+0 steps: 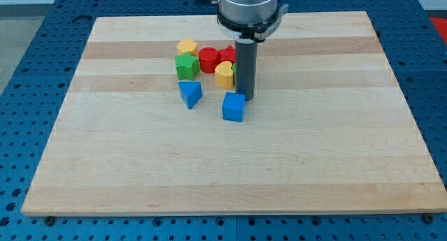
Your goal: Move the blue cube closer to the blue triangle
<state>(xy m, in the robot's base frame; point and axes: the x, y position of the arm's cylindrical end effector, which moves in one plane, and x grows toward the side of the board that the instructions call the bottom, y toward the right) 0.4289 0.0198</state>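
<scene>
The blue cube [234, 107] lies near the middle of the wooden board [230, 171]. The blue triangle [190, 93] lies a short way to its left and slightly higher in the view, with a gap between them. My tip [246, 99] rests on the board just at the cube's upper right corner, touching or nearly touching it. The dark rod rises from there toward the view's top.
A cluster of blocks sits just above the two blue ones: a green block [186, 66], a yellow block [186, 47], a red cylinder [209, 59], a yellow block [224, 74] and a red block [228, 54] partly behind the rod.
</scene>
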